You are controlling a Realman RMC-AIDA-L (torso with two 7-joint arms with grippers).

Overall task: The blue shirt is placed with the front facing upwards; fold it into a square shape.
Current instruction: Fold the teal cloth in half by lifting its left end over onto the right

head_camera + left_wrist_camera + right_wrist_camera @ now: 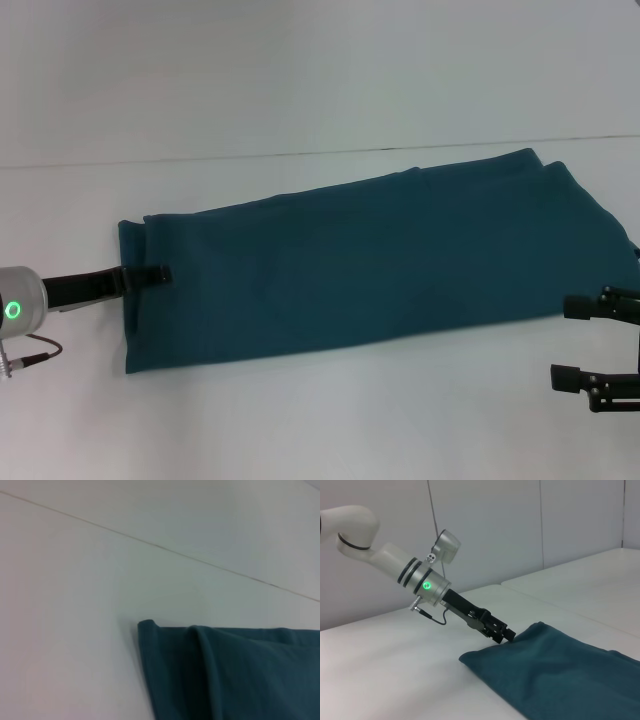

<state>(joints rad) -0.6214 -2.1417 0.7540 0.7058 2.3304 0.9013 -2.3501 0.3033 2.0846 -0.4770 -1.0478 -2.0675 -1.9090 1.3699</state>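
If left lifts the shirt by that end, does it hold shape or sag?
Likely sags: the blue shirt lies limp in soft wrinkled layers. The folded layers may slide apart, since the left gripper meets only one edge. Probably light; the right gripper hangs open, clear of it.

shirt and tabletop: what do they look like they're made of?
The blue shirt: soft matte knit, probably cotton; it drapes in rounded folds and shows no sheen. Table: smooth, hard white surface, likely laminate or painted board, with a faint sheen and a thin seam line. The left gripper sits at the shirt's edge; the right gripper is off the cloth.
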